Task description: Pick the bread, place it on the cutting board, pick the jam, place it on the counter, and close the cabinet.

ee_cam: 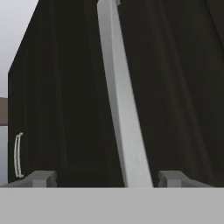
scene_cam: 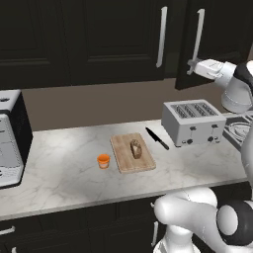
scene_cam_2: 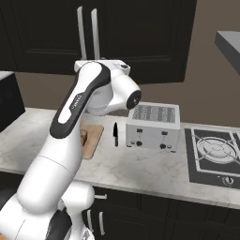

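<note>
On the marbled table (scene_cam: 64, 168), an orange jam jar (scene_cam: 103, 160) sits just left of the cutting board (scene_cam: 126, 160), which carries the bread (scene_cam: 136, 148). Farther back and higher, the tool (scene_cam: 190, 66) stands wide at the silver handle (ee_cam: 122, 105) of the partly open cabinet door (scene_cam: 217, 29), holding nothing.

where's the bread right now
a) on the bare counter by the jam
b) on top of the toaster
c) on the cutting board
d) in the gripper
c: the bread lies on the cutting board, while the jam stands on the counter beside the board.
</note>
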Motion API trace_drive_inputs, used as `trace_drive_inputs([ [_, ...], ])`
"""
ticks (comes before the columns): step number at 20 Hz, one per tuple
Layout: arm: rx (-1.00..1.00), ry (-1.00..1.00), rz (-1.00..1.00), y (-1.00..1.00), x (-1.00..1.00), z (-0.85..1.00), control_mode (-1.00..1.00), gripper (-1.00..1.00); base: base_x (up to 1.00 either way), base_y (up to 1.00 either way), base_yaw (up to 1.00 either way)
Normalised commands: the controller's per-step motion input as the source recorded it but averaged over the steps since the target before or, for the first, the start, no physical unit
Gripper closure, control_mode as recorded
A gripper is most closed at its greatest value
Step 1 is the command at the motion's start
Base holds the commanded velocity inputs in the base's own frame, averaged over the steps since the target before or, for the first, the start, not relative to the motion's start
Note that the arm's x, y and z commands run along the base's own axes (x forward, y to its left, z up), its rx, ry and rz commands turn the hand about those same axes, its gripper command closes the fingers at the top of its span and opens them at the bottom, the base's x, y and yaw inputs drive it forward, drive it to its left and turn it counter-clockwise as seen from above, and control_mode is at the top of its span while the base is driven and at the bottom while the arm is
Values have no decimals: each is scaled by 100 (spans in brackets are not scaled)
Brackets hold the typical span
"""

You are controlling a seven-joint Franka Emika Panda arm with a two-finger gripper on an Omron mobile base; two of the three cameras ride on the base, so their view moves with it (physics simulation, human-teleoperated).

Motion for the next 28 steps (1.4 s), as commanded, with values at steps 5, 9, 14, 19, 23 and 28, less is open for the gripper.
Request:
trace_drive_inputs([
  [5,0,0,0,10,35,0,-100,-100,0,0,0],
  [9,0,0,0,7,39,0,-100,-100,0,0,0],
  [14,0,0,0,6,38,0,-100,-100,0,0,0],
  [19,0,0,0,5,35,0,-100,-100,0,0,0],
  [23,1,0,0,2,34,0,-100,-100,0,0,0],
  [28,2,0,0,0,34,0,-100,-100,0,0,0],
])
